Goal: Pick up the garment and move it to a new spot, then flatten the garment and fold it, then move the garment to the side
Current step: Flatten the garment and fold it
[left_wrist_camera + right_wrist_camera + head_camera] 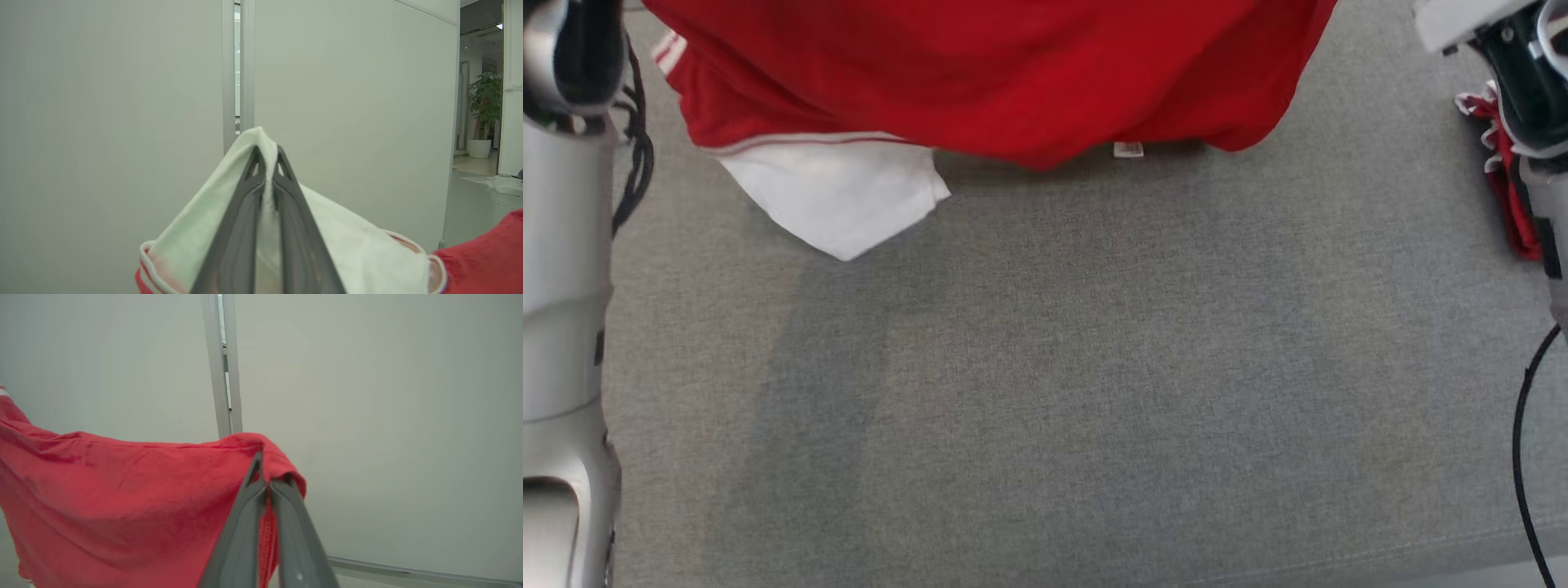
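Note:
The garment [996, 73] is a red shirt with a white part and striped trim, hanging across the top of the head view above the grey surface [1062, 384]. The white part [837, 192] droops at the left, with a small label at the lower hem. My left gripper [267, 163] is shut on the white cloth [351, 245], which wraps over its fingers. My right gripper [265, 473] is shut on a red edge of the garment [122, 490], which stretches away to the left. Both grippers are raised, pointing at a pale wall.
My pale left forearm [560, 286] runs along the left edge of the head view, and my right arm [1531, 90] with a black cable [1523, 457] stands at the right edge. A pale partition wall [347, 102] is ahead, with a potted plant [484, 110] beyond it.

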Robot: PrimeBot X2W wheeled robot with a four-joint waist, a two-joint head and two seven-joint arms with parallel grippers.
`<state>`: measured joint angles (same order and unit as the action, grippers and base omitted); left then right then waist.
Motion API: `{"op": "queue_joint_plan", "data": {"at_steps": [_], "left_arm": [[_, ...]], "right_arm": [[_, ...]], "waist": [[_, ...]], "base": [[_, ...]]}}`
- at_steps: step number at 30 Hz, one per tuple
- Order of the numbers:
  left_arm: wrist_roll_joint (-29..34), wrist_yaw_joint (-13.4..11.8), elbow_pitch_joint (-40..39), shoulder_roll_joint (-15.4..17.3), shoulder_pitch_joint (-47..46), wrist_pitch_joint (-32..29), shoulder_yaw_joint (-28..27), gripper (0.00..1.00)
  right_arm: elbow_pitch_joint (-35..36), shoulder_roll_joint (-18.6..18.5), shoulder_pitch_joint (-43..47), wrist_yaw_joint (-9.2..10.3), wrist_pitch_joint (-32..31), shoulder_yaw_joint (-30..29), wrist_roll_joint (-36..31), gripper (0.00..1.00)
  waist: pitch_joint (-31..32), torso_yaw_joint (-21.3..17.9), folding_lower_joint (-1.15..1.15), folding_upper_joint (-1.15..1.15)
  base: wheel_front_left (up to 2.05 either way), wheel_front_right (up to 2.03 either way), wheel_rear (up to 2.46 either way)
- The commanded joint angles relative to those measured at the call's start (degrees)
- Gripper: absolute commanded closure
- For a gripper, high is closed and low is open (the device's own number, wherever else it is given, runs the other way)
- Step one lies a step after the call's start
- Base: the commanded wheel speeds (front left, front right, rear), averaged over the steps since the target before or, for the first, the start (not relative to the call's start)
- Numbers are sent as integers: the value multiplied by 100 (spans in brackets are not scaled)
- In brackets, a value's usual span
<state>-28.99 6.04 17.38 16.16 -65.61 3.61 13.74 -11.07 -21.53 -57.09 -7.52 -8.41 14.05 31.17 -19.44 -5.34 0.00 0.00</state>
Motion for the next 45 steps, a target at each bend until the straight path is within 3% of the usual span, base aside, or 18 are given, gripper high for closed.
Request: {"op": "queue_joint_plan", "data": {"at_steps": [1, 7, 11, 16, 20, 24, 30, 38, 45], "left_arm": [[54, -33, 7, 13, -339, 48, -26, 100], [340, -37, 43, 237, -1355, 479, -144, 100], [459, -54, -74, 258, -1700, 916, -232, 100], [403, 28, -266, 149, -1409, 1120, -229, 100], [279, 101, -360, 85, -811, 1162, -138, 100], [0, 135, -576, -26, 157, 1159, -125, 100], [-504, 149, -1206, -124, 1935, 1156, -277, 100], [-1030, 152, -1763, -217, 4365, 1158, -387, 100], [-1573, 152, -1472, -385, 5666, 1117, -170, 100]], "right_arm": [[-148, 200, -217, 7, 107, -76, -91, 100], [-842, 889, -1101, 9, 1051, -752, -789, 100], [-968, 1157, -1551, 9, 1838, -1216, -1371, 100], [-899, 1125, -1684, 9, 2228, -1390, -2074, 100], [-1194, 1001, -1249, 9, 2256, -1068, -2295, 100], [-1365, 845, -665, 9, 2167, -565, -2145, 100], [-964, 379, 533, 10, 1661, 74, -1574, 100], [-245, -89, 2392, 10, 582, 15, -944, 100], [-214, -72, 3434, 10, 55, -216, -906, 100]], "waist": [[-1000, -310, 0, 0], [-1576, -500, 0, 0], [-1681, -484, 0, 0], [-1659, -342, 0, 0], [-1555, -236, 0, 0], [-1312, -115, 0, 0], [-727, 42, 0, 0], [161, 227, 0, 0], [547, 318, 0, 0]], "base": [[0, 0, 0], [0, 0, 0], [0, 0, 0], [0, 0, 0], [0, 0, 0], [0, 0, 0], [0, 0, 0], [0, 0, 0], [0, 0, 0]]}}
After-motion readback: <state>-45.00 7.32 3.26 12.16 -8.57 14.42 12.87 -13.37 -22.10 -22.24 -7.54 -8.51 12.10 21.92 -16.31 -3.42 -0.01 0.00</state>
